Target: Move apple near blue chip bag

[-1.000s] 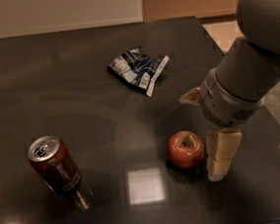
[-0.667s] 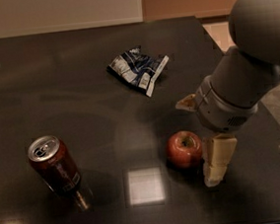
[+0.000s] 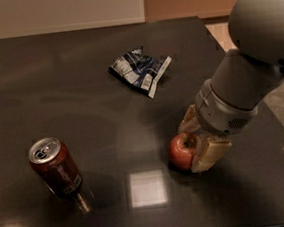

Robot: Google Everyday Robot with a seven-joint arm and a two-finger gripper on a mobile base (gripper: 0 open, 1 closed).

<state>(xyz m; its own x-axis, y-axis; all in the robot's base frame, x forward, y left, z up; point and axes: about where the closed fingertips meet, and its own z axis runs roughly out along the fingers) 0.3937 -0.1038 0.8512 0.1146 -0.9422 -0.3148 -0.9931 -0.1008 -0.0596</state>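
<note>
Sits with the claw (image 3: 191,150) right at the apple (image 3: 180,152) on the bench (image 3: 69,92), grip impossible to tell, well apart from the chip bag (image 3: 139,70).

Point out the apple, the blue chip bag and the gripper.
apple (image 3: 181,152): camera view, middle of its red skin.
blue chip bag (image 3: 139,70): camera view, middle of the wrinkled foil.
gripper (image 3: 197,141): camera view, its middle, just right of the apple.
</note>
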